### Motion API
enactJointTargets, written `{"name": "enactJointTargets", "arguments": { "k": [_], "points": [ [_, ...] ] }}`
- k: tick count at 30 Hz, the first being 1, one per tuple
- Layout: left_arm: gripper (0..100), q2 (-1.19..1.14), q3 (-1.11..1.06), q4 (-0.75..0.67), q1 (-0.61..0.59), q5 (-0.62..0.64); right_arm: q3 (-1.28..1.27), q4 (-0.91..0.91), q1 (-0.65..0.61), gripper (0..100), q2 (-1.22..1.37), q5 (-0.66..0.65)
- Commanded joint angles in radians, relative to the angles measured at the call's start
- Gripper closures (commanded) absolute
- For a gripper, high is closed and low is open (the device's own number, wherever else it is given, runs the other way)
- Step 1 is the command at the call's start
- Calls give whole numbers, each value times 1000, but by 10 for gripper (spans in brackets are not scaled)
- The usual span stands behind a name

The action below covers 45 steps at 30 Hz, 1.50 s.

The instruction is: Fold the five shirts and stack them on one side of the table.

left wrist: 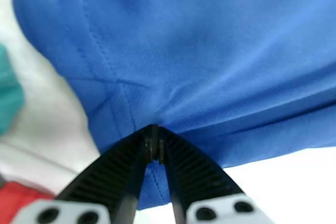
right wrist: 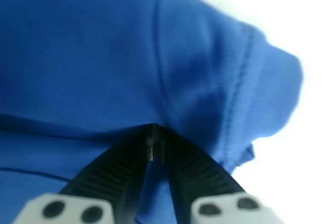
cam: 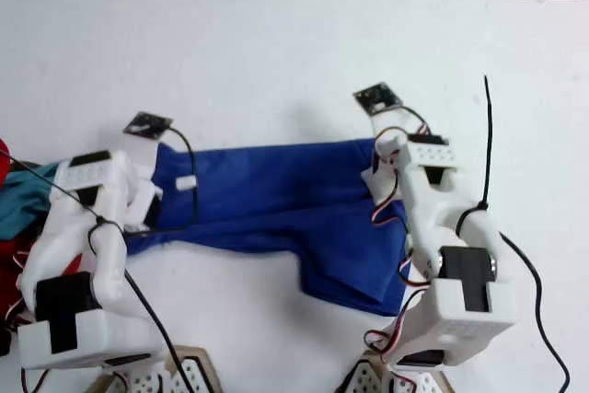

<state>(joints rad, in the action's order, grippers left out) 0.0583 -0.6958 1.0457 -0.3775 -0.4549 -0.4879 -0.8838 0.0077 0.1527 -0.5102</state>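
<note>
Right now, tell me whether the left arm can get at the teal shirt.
Probably not yet: its jaws are shut on the blue shirt, though the teal shirt lies close beside it.

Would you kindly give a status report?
Left end effector, right end effector shut on blue shirt. Shirt across table. Teal cloth, red cloth beside left arm.

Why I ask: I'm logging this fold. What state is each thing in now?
blue shirt: lying across the table, partly doubled over, pinched at both ends.
left arm: jaws shut on the blue shirt.
right arm: jaws shut on the blue shirt.
teal shirt: bunched, unfolded.
red shirt: bunched, unfolded.
</note>
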Motion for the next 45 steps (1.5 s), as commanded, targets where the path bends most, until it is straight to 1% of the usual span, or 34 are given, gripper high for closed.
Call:
{"name": "enactJointTargets", "arguments": {
  "k": [1,5,10,13,16,19,22,26,28,32,35,37,40,45],
  "points": [
    [976,37,131,121,-14,26,54,-25,45,979,-30,-8],
    [976,40,229,267,3,26,3,-68,18,979,-171,-3],
    [976,41,268,371,3,25,-181,-74,-24,979,-463,-6],
    [976,40,266,368,5,28,-345,-85,-59,979,-645,-8],
    [976,32,268,304,26,55,-503,-124,-107,979,-803,-9],
    [976,11,271,235,81,103,-632,-148,-142,979,-934,-35],
    [976,-55,275,178,147,144,-736,-173,-151,979,-1026,-71],
    [976,-198,303,115,160,178,-836,-177,-119,979,-1059,-170],
    [976,-273,354,121,129,178,-850,-179,-70,979,-1059,-247],
    [976,-405,524,203,46,178,-865,-223,35,979,-1055,-405],
    [976,-474,664,293,11,178,-878,-232,122,979,-1053,-502],
    [976,-509,734,344,9,178,-872,-232,160,979,-1059,-532],
    [976,-539,806,400,29,178,-858,-234,171,979,-1061,-543],
    [976,-525,828,450,86,178,-756,-254,176,979,-1061,-534]
  ]
}}
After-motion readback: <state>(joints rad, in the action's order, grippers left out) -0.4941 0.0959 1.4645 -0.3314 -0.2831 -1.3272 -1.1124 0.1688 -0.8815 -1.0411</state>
